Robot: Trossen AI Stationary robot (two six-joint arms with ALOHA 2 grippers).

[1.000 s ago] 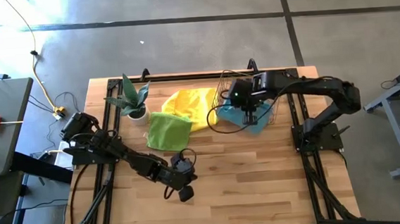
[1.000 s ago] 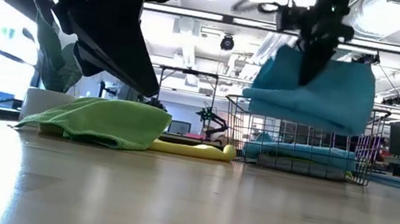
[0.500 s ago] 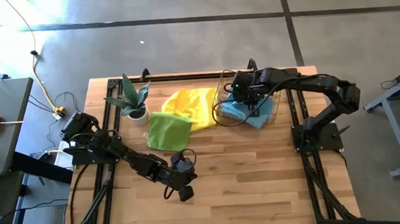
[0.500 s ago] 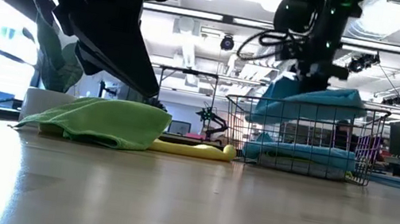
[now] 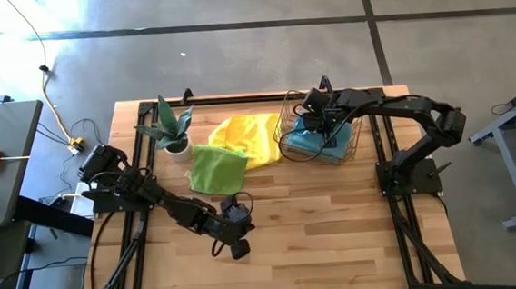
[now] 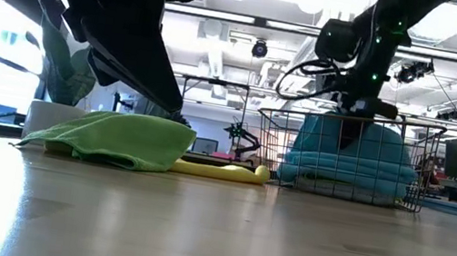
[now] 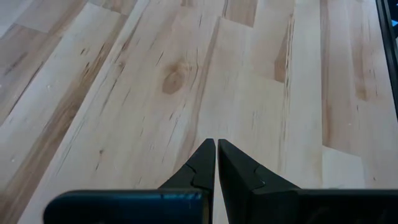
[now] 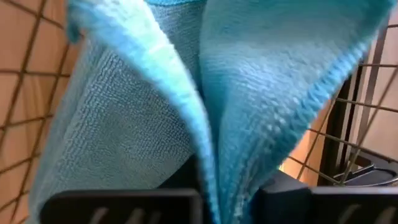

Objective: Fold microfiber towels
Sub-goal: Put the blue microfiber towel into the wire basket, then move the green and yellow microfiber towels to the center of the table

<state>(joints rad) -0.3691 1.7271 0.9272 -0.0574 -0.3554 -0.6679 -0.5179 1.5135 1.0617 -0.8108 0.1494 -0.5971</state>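
A teal towel (image 5: 314, 144) lies bunched in the wire basket (image 5: 283, 130) at the far right, on top of more teal cloth (image 6: 340, 178). My right gripper (image 5: 329, 136) reaches down into the basket and is shut on this towel (image 8: 249, 93). A lime green towel (image 5: 216, 167) lies folded on the table. A yellow towel (image 5: 248, 136) is spread just behind it. My left gripper (image 7: 216, 144) hovers shut over bare wood near the front middle of the table (image 5: 240, 250). My right gripper pinches a bunched fold of the teal towel (image 8: 211, 168) between its two fingers, several layers thick. The cloth hides the fingertips. The fingers come steeply from above, pointing down into the basket. The towel's bulk (image 6: 353, 157) rests slack in the basket.
A potted plant (image 5: 173, 128) stands at the far left beside the lime towel. The basket's wire walls (image 6: 274, 144) close in around my right gripper. Bare wood (image 5: 336, 221) stretches across the near half of the table.
My right gripper has come down toward the far edge into the basket with the teal towel. The towel hung above the basket rim a second ago and now sits slumped inside it on the other teal cloth.
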